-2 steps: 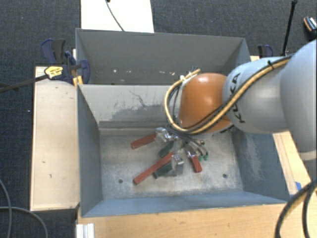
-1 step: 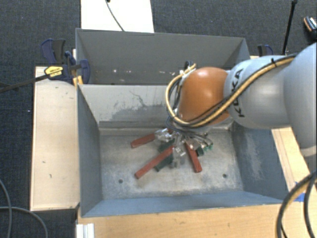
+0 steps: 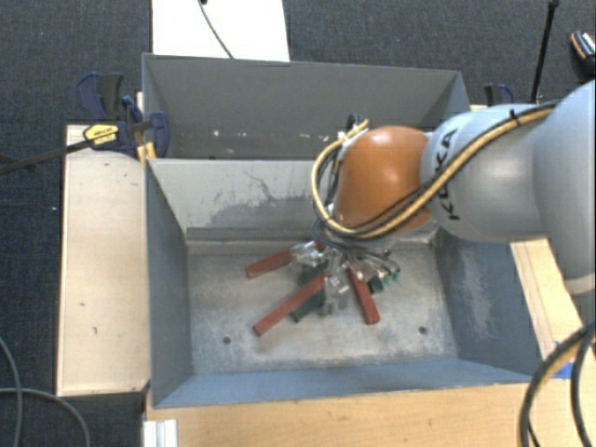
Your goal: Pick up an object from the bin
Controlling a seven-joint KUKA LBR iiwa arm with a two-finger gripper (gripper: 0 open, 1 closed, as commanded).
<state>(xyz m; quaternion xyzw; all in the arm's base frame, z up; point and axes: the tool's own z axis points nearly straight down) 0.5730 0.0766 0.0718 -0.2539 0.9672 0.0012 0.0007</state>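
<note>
One camera is watching me from above the grey bin [image 3: 168,277], looking down into it at a slant, so the back wall [image 3: 298,101] is turning its inner face broadly toward the lens. It is standing back far enough to be taking in the whole bin and some dark carpet [image 3: 56,26] around it. My arm [image 3: 503,180] is entering from the right.

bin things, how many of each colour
red-brown bars: 3
dark green pieces: 2
total: 5 that can be seen; the gripper sits over the middle of the heap and may cover more
</note>
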